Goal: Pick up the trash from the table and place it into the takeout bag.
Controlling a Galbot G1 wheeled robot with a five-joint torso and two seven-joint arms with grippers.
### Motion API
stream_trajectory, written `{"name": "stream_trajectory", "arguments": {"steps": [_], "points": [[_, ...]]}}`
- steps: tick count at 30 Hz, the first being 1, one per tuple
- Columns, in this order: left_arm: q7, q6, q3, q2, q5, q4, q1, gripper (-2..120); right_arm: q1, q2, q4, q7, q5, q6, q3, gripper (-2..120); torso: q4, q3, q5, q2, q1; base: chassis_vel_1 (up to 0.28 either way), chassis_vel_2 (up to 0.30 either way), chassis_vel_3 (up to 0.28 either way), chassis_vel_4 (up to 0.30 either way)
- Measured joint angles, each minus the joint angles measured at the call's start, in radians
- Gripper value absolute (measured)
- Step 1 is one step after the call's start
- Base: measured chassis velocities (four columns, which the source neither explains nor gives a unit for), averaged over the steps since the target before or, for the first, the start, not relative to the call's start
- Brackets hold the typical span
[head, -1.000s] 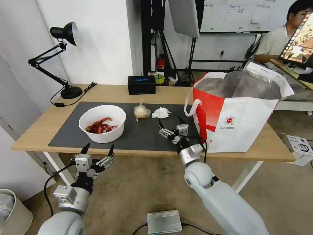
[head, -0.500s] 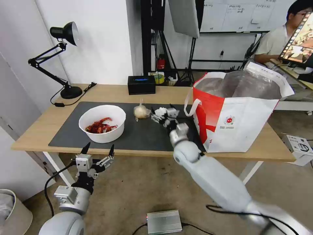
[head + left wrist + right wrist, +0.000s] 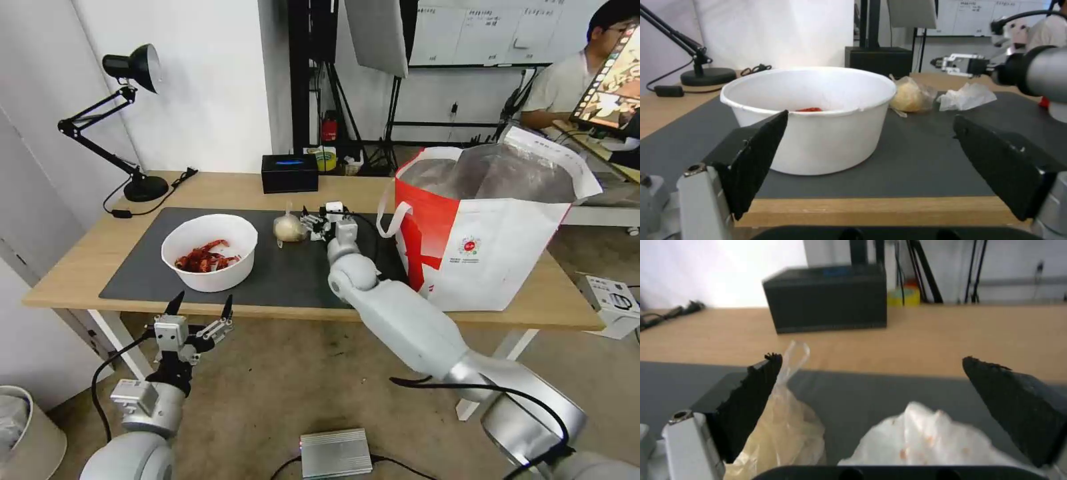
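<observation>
The right gripper (image 3: pixel 319 220) hangs over the crumpled tissue (image 3: pixel 925 436), its jaws spread wide, one fingertip close by the knotted bag (image 3: pixel 782 426). To do this well, I'd judge it should sink straight onto the tissue's middle and keep clear of the bag, so the close takes only the paper — it is soft and should squash easily. The tissue is white, creased, faintly flecked with orange, lying on the dark mat (image 3: pixel 287 273) just beside the bag and near the takeout bag (image 3: pixel 493 247). The left gripper (image 3: pixel 200 313) waits just off the table (image 3: pixel 87 260) edge in front of the white bowl (image 3: pixel 209 252), wide too.
</observation>
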Motion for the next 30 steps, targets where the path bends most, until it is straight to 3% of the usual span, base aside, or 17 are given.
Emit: {"name": "stream_trajectory", "arguments": {"steps": [6, 26, 30], "points": [[0.015, -0.012, -0.003, 0.001, -0.006, 0.003, 0.005, 100, 0.016, 0.025, -0.047, 0.048, 0.056, -0.062, 0.009, 100, -0.0003, 0.000, 0.0001, 0.000, 0.000, 0.000, 0.000, 0.000, 0.000], [0.028, -0.019, 0.001, 0.005, -0.015, 0.018, -0.004, 100, 0.020, 0.095, -0.175, 0.036, 0.017, -0.087, 0.048, 100, -0.0002, 0.000, 0.0001, 0.000, 0.000, 0.000, 0.000, 0.000, 0.000], [0.028, -0.019, 0.004, 0.003, -0.015, 0.022, -0.006, 100, 0.018, 0.096, -0.177, 0.037, 0.017, -0.093, 0.051, 93, -0.0002, 0.000, 0.0001, 0.000, 0.000, 0.000, 0.000, 0.000, 0.000]]}}
